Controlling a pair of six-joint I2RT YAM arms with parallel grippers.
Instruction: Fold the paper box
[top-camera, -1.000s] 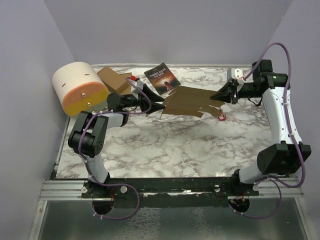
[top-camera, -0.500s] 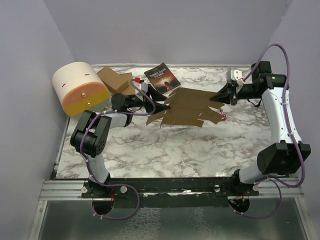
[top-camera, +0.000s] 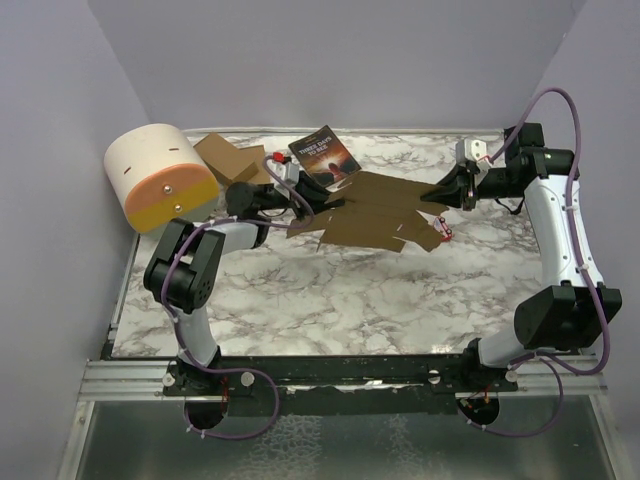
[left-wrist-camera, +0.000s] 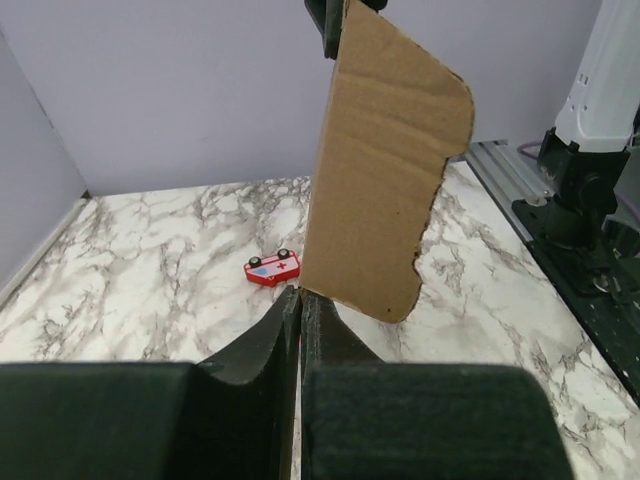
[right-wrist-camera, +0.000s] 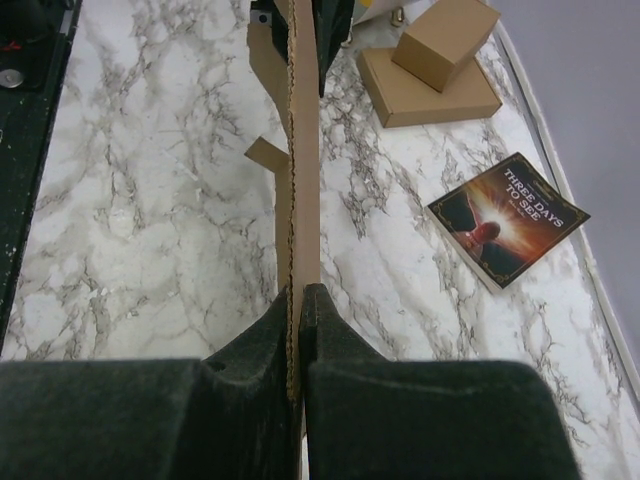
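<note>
The paper box (top-camera: 375, 212) is a flat brown die-cut cardboard sheet held above the marble table between both arms. My left gripper (top-camera: 312, 207) is shut on its left edge; in the left wrist view the sheet (left-wrist-camera: 385, 160) rises broadside-on from my left gripper (left-wrist-camera: 300, 292). My right gripper (top-camera: 432, 194) is shut on its right edge; in the right wrist view the sheet (right-wrist-camera: 303, 130) runs away from my right gripper (right-wrist-camera: 298, 290) as a thin strip.
A dark-covered book (top-camera: 324, 155) lies at the back centre. A stack of brown cardboard pieces (top-camera: 228, 160) sits at the back left beside a cream and orange cylinder (top-camera: 160, 177). A small red toy car (top-camera: 443, 233) lies under the sheet's right end.
The sheet has tilted and shifted left, now showing its broad face to the top camera. My left gripper has barely moved. My right gripper has barely moved.
</note>
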